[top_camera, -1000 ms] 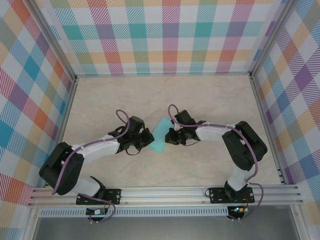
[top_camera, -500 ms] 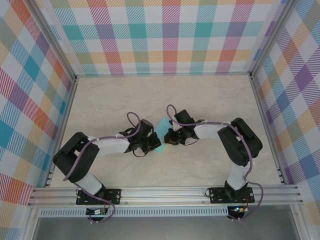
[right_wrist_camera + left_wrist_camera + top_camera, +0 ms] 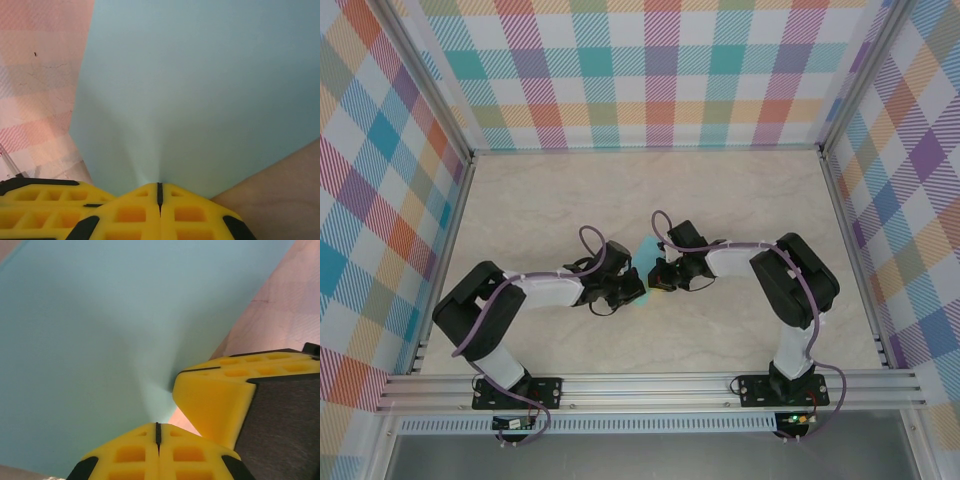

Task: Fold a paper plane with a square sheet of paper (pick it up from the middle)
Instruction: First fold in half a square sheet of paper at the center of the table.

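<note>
Your left fingers (image 3: 145,440) and right fingers (image 3: 145,197) are both pinched tight on the sheet (image 3: 90,340), their grips just beside each other over mid-tabletop (image 3: 720,200). The sheet fans away ahead of both, so neither arm is nearer.

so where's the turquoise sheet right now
In the top view the square sheet of paper is near the middle of the table, gripped by the left gripper on its left and the right gripper on its right.
</note>
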